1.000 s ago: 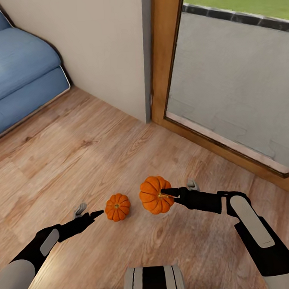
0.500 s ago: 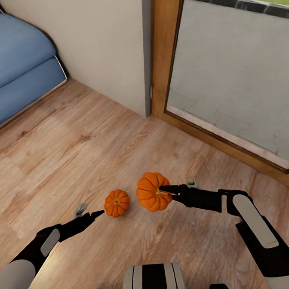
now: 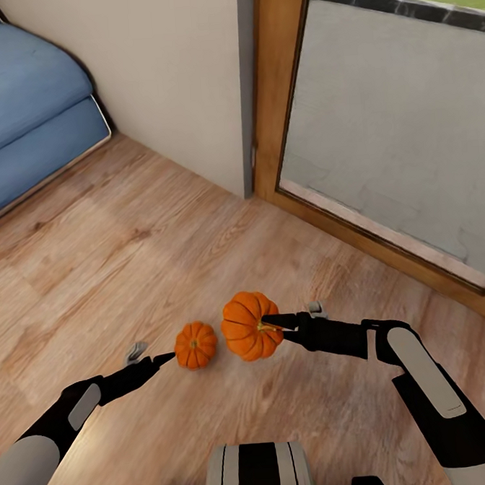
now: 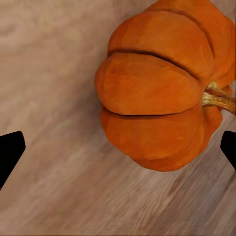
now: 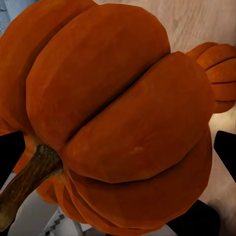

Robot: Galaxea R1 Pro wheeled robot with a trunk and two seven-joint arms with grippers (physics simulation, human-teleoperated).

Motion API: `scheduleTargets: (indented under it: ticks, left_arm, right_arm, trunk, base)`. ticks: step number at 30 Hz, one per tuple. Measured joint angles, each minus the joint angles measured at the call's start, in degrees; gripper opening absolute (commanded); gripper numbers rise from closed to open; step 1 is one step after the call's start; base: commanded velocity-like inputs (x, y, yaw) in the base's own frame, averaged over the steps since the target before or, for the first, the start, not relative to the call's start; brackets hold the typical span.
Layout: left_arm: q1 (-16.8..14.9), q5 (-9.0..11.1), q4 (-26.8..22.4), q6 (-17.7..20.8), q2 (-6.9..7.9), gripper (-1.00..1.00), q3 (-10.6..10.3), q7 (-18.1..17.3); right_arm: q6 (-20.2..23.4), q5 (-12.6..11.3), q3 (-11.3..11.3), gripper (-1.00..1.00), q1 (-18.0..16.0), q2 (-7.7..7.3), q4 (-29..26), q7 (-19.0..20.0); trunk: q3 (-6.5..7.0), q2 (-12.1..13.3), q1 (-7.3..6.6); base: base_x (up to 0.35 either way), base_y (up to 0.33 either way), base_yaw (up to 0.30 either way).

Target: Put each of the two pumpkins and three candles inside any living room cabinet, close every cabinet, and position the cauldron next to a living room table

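Observation:
Two orange ribbed pumpkins show in the head view. The smaller-looking pumpkin (image 3: 195, 345) lies on the wooden floor, and my left gripper (image 3: 161, 359) is open just to its left, not touching it. In the left wrist view that pumpkin (image 4: 157, 93) sits ahead of the wide-apart fingertips (image 4: 10, 150). My right gripper (image 3: 271, 321) is shut on the other pumpkin (image 3: 247, 327), held off the floor just right of the first. It looms close in the right wrist view (image 5: 113, 113), stem toward the camera, with the floor pumpkin (image 5: 219, 73) behind it. Candles, cabinet and cauldron are out of view.
A blue sofa (image 3: 23, 106) stands at the far left against a beige wall (image 3: 173, 81). A wooden door frame (image 3: 279, 88) with a glass pane (image 3: 387, 131) runs along the right. Bare wood floor (image 3: 113, 259) lies between. My base (image 3: 258, 473) is at the bottom.
The head view tilted down a little. My right gripper carried its pumpkin slightly left, closer to the pumpkin on the floor. The left arm stayed put.

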Motion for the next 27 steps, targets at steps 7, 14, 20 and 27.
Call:
scheduleTargets:
  ticks: [7,14,20,27]
  left_arm:
    - [0.0,0.0,0.06,0.02,-0.05,1.0,0.02,0.02]
    - [0.0,0.0,0.14,-0.02,-0.05,1.0,0.02,0.09]
    - [0.0,0.0,0.31,-0.02,-0.05,1.0,0.02,0.11]
    - [0.0,0.01,0.39,-0.06,-0.09,1.0,0.02,0.11]
  right_arm:
    - [0.0,-0.07,0.06,-1.0,0.0,0.0,0.0,-0.02]
    - [0.0,-0.11,0.1,-1.0,0.0,0.0,0.0,0.01]
    - [0.0,-0.17,0.16,-1.0,0.0,0.0,0.01,0.0]
    - [0.0,-0.21,0.23,-1.0,0.0,0.03,0.01,0.03]
  trunk:
    - [0.0,0.0,0.01]
    - [0.0,0.0,0.02]
    - [0.0,0.0,0.01]
    - [0.0,0.0,0.01]
  base:
    - [0.079,-0.036,0.0]
    - [0.039,-0.028,0.0]
    - [0.086,0.014,0.0]
    - [0.076,0.026,0.0]
